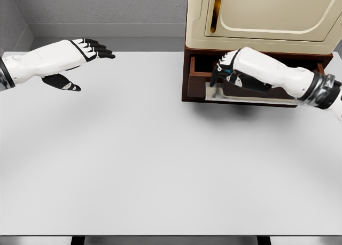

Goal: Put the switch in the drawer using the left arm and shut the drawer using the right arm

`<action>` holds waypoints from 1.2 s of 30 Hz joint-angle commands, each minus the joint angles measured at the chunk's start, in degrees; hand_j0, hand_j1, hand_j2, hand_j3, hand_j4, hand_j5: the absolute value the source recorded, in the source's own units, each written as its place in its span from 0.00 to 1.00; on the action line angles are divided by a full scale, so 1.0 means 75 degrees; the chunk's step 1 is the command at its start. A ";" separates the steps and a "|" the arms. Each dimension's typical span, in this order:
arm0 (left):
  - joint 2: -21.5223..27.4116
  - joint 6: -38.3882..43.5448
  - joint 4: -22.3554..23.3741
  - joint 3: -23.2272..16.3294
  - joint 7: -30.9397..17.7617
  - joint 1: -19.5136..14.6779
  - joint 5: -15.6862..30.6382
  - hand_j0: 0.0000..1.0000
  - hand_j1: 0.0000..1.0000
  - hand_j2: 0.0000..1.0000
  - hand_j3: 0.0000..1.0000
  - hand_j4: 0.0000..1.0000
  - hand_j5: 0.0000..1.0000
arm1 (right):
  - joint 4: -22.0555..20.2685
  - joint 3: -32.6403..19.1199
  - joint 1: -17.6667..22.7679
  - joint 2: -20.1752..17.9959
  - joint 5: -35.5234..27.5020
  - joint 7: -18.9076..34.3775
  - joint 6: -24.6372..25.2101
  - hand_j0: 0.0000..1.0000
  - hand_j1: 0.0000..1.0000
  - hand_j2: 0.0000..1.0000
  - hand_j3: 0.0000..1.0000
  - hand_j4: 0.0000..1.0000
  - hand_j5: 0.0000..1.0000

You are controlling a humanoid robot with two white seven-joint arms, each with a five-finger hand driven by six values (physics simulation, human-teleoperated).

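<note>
**Drawer open, switch partly seen**

Left hand [80,55] at ten o'clock, fingers spread, empty. Right hand [227,74] at two o'clock, fingers curled around the switch at the open drawer [199,68]. No switch visible on the bench [160,165]; it is in the right hand. Probably stiff, sliding drawer: push squarely on the front panel.

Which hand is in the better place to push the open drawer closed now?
The right hand: it is over the open drawer. The left hand is far away over the table, with fingers spread, holding nothing.
</note>
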 commanded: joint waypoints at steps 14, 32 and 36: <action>0.0005 0.0012 0.0000 0.0007 0.0004 0.0000 0.0045 1.00 1.00 1.00 1.00 1.00 1.00 | -0.1458 0.0571 0.0094 -0.0445 0.0263 0.0033 0.0002 0.34 0.34 0.34 0.34 0.34 0.34; 0.0005 0.0012 0.0000 0.0007 0.0004 0.0000 0.0045 1.00 1.00 1.00 1.00 1.00 1.00 | -0.1376 0.0548 0.0492 -0.0984 0.0732 0.0045 0.0002 0.37 0.37 0.37 0.37 0.37 0.37; -0.0007 0.0012 0.0000 0.0007 0.0004 0.0000 0.0057 1.00 1.00 1.00 1.00 1.00 1.00 | -0.1165 0.0547 0.0480 -0.0890 0.0779 0.0045 0.0002 0.37 0.37 0.37 0.37 0.37 0.37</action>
